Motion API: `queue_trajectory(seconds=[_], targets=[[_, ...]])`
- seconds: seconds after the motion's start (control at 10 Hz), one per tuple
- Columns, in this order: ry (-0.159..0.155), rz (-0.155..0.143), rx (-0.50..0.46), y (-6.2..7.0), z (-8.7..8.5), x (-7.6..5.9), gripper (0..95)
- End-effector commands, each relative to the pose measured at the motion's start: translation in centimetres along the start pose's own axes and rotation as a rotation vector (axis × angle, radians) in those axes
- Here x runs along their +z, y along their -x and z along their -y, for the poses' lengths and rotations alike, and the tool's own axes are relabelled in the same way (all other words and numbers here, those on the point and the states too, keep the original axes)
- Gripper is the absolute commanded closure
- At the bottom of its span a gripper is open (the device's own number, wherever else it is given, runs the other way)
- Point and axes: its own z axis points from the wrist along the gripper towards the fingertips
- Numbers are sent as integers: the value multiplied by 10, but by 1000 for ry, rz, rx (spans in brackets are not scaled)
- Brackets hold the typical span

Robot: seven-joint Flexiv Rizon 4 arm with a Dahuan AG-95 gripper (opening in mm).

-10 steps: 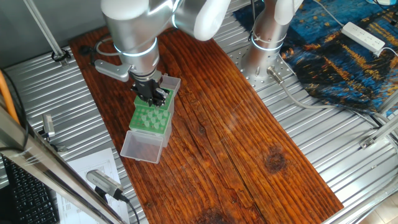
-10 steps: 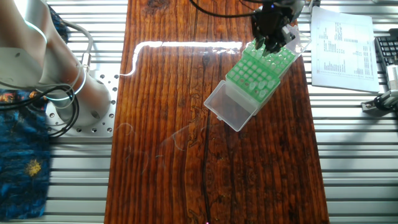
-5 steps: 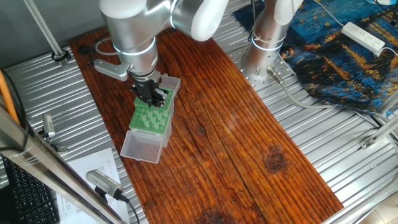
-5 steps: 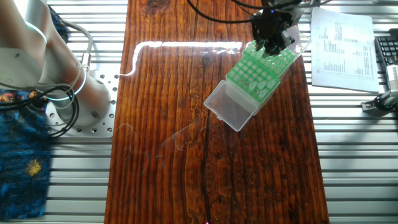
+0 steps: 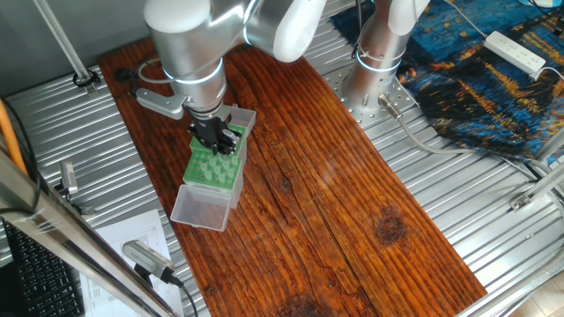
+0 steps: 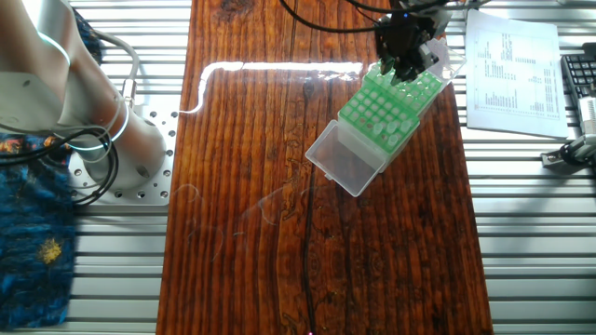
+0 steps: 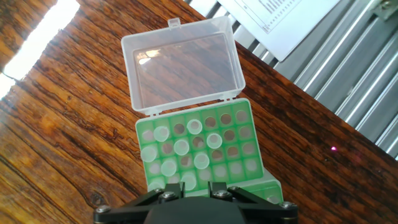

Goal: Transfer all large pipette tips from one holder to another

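A green rack (image 7: 196, 146) with a hinged clear lid (image 7: 183, 62) lies open on the wooden table. Several large pipette tips (image 7: 181, 147) stand in its holes, pale and translucent. My gripper (image 7: 193, 188) hangs over the rack's end farthest from the lid. Its jaws stand a narrow gap apart, with one tip's rim (image 7: 188, 180) showing between them. The fingertips are hidden under the hand. The fixed views show the gripper (image 5: 218, 136) (image 6: 403, 58) low over the rack (image 5: 211, 167) (image 6: 377, 116).
A pale clear box (image 7: 268, 186) adjoins the rack under the hand, also seen in one fixed view (image 5: 240, 117). Printed paper (image 6: 512, 65) lies on the metal bench beside the board. The arm's base (image 5: 379, 62) stands at the far edge.
The gripper has shifted only slightly over the rack's far end. The rack and tips have not moved.
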Motion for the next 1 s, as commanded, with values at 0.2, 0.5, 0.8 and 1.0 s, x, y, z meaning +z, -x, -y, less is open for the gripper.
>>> queue_trajectory(seconds=[0.2, 0.5, 0.8, 1.0], targets=[[-1, -2, -8, -1, 0, 1, 760], [1, -2, -7, -2, 0, 4, 760], [0, 1, -6, -2, 1, 8, 760], [1, 3, -7, -2, 1, 11, 760]])
